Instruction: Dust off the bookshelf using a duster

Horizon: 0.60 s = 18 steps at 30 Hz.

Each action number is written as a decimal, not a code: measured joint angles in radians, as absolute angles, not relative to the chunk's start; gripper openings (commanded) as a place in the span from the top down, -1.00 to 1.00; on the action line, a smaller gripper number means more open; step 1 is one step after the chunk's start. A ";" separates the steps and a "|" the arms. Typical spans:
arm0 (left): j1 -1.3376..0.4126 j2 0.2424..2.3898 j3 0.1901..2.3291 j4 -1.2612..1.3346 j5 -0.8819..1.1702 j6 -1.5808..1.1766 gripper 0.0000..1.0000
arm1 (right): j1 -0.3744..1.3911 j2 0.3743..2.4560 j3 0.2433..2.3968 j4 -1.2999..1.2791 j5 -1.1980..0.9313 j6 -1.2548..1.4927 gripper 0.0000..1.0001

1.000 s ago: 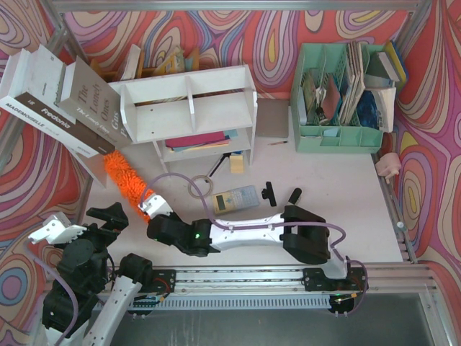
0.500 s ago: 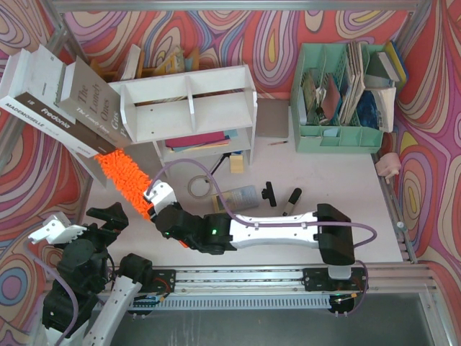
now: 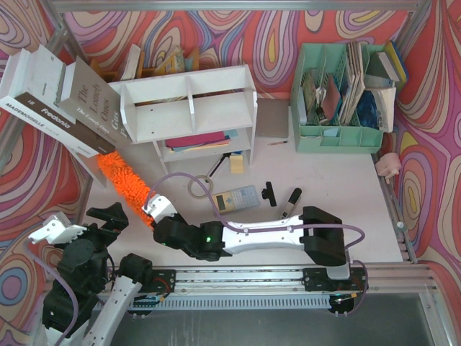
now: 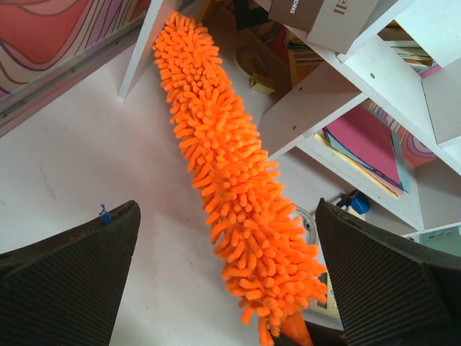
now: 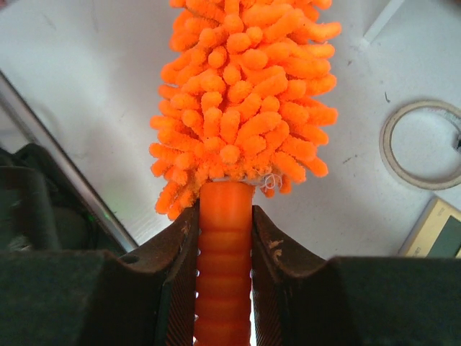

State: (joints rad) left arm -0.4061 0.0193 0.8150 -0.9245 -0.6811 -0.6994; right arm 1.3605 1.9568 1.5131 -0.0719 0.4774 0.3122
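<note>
Orange duster (image 4: 238,194), likely soft and light, best held by its hard handle (image 5: 223,288), pinched there by right claw (image 5: 225,216), left claw (image 4: 227,209) open.

Right arm (image 3: 259,232): long white link shells, chunky black joint housings, small green light (image 3: 207,231) on the forearm. A lilac cable (image 3: 180,179) loops off the wrist and another runs along the link. There's a white block at the wrist end. Left arm (image 3: 86,277): same black joints, white lower link, lilac cable, white wrist block. Left gripper (image 4: 227,209) fingers (image 4: 68,277) are black with a fine woven texture. Right gripper (image 5: 225,216) fingers (image 5: 176,281) are matte black, with scuffed, chipped inner edges.
</note>
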 measured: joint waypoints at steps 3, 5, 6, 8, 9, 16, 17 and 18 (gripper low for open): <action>-0.406 0.019 0.815 -0.925 -0.681 -0.699 -0.97 | 1.380 1.917 1.513 -0.074 0.479 0.292 1.00; -0.406 0.019 0.815 -0.925 -0.681 -0.699 -0.97 | 1.392 1.891 1.513 -0.073 0.486 0.284 1.00; -0.406 0.019 0.814 -0.925 -0.681 -0.699 -0.97 | 1.397 1.881 1.513 -0.072 0.490 0.284 1.00; -0.406 0.019 0.814 -0.925 -0.681 -0.699 -0.97 | 1.402 1.871 1.513 -0.072 0.497 0.285 1.00; -0.406 0.019 0.815 -0.925 -0.681 -0.699 -0.97 | 1.402 1.871 1.512 -0.072 0.498 0.287 1.00; -0.406 0.019 0.814 -0.925 -0.681 -0.699 -0.97 | 1.401 1.876 1.438 -0.073 0.502 0.324 1.00; -0.406 0.019 0.814 -0.925 -0.681 -0.699 -0.97 | 1.401 1.879 1.427 -0.074 0.498 0.330 1.00; -0.406 0.019 0.814 -0.925 -0.681 -0.699 -0.97 | 1.401 1.882 1.419 -0.078 0.490 0.333 1.00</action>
